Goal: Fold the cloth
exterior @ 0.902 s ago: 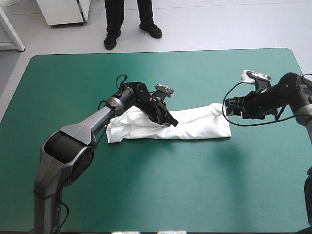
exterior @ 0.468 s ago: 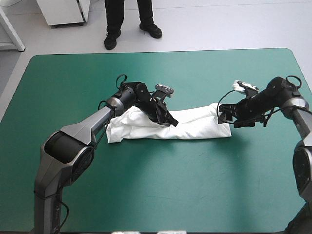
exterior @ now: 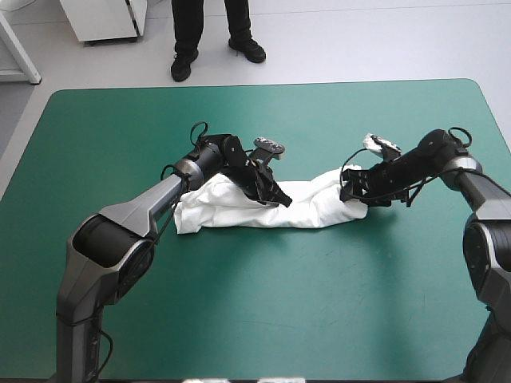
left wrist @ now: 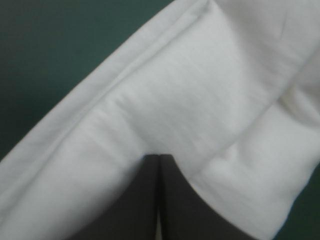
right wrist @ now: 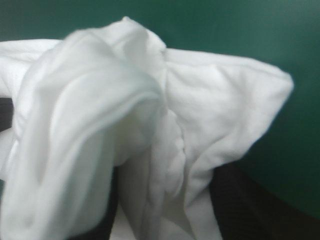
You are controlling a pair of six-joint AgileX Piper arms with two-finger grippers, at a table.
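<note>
White T-shirt (exterior: 231,214) in a long folded band across the middle of the teal-green counter (exterior: 239,319).
The band runs left to right, well clear of every counter edge; its left end lies flat in layered folds, while its right end is raised off the cover and bunched. The right hand (exterior: 350,194) is closing on that bunched end, crumpled cloth crowding between its black fingers (right wrist: 240,215). The left hand (exterior: 279,197) is closed, its fingers meeting in a single point, with the tip resting on the band's middle.
</note>
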